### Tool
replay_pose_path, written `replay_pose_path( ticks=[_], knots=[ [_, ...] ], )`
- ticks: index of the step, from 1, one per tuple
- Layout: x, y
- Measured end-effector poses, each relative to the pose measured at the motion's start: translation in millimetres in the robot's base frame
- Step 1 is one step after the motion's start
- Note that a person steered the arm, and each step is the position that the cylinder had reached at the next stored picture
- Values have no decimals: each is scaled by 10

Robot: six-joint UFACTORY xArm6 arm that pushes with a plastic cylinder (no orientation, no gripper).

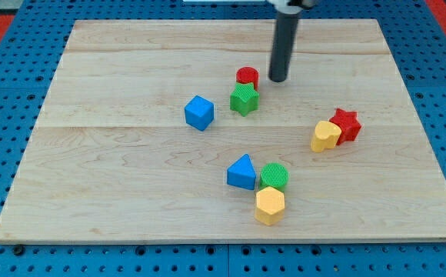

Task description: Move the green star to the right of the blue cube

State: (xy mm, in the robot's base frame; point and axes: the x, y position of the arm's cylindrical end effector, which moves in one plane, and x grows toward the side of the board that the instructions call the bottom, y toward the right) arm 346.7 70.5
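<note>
The green star (pixel 244 99) lies near the middle of the wooden board, to the right of the blue cube (pixel 199 112) with a small gap between them. A red cylinder (pixel 247 76) touches the star's upper edge. My tip (pixel 277 80) is down on the board just right of the red cylinder and up-right of the green star, not touching the star.
A yellow block (pixel 324 136) and a red star (pixel 346 124) sit together at the right. A blue triangle (pixel 242 172), a green cylinder (pixel 274 176) and a yellow hexagon (pixel 270 205) cluster at the lower middle. The board (pixel 92 192) lies on a blue pegboard.
</note>
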Motion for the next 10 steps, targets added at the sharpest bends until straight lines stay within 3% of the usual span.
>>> replay_pose_path(
  ticks=[1, 2, 4, 5, 6, 7, 8, 10],
  knots=[
    [90, -320],
    [2, -1267],
    [72, -139],
    [396, -283],
    [451, -286],
    [160, -307],
    [145, -625],
    [572, -421]
  ],
)
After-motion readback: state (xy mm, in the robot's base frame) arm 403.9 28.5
